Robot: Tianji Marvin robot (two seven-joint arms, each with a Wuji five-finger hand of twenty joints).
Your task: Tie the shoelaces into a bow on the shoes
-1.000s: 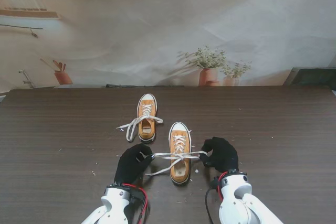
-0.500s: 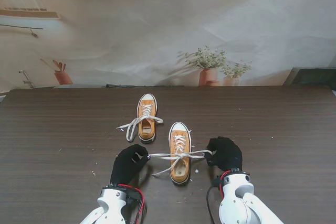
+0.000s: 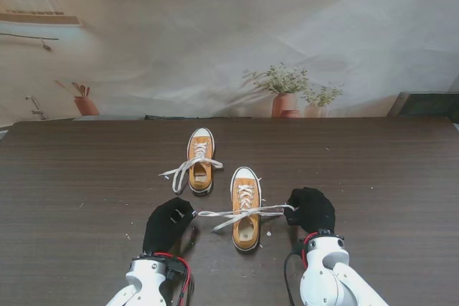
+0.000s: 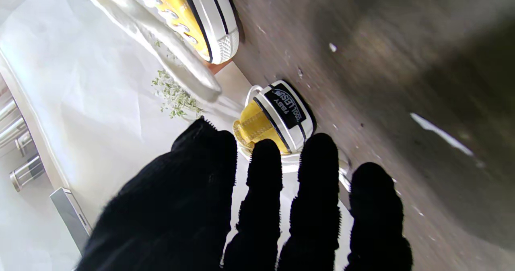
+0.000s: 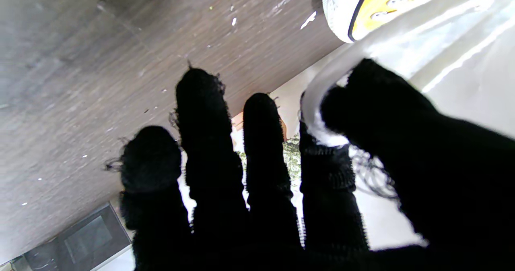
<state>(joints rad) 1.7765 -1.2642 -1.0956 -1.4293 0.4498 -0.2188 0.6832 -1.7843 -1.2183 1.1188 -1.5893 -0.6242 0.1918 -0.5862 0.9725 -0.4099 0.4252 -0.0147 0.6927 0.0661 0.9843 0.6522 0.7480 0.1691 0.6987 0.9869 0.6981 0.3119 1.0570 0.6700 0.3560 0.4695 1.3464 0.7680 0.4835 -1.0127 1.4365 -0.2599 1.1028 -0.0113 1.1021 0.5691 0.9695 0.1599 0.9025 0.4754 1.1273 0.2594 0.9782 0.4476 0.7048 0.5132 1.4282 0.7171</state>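
Near shoe: your orange sneaker (image 3: pixel 246 214) sat at table centre, toe at 12 o'clock, heel toward you
Its laces: the white bow loops (image 3: pixel 237 213) ran taut across the shoe, one toward 9 o'clock, one toward 3 o'clock, crossing over the eyelets
Right hand: your right hand (image 3: pixel 310 209) lay at 3 o'clock of the shoe, thumb and forefinger pinched on its lace loop, which the right wrist view showed wrapped at the thumb (image 5: pixel 362 102)
Left hand: your left hand (image 3: pixel 167 223) lay at 9 o'clock of the shoe; the lace reached its fingertips, but its wrist view showed the fingers (image 4: pixel 314 190) straight and only slightly apart, so you cannot tell whether it gripped
Far shoe: the second sneaker (image 3: pixel 201 160) stood at 11 o'clock of the first, laces (image 3: pixel 183 170) already tied in a bow
Progress: judged late; the bow's loops were being drawn tight, with only the finish of the bow on this shoe left
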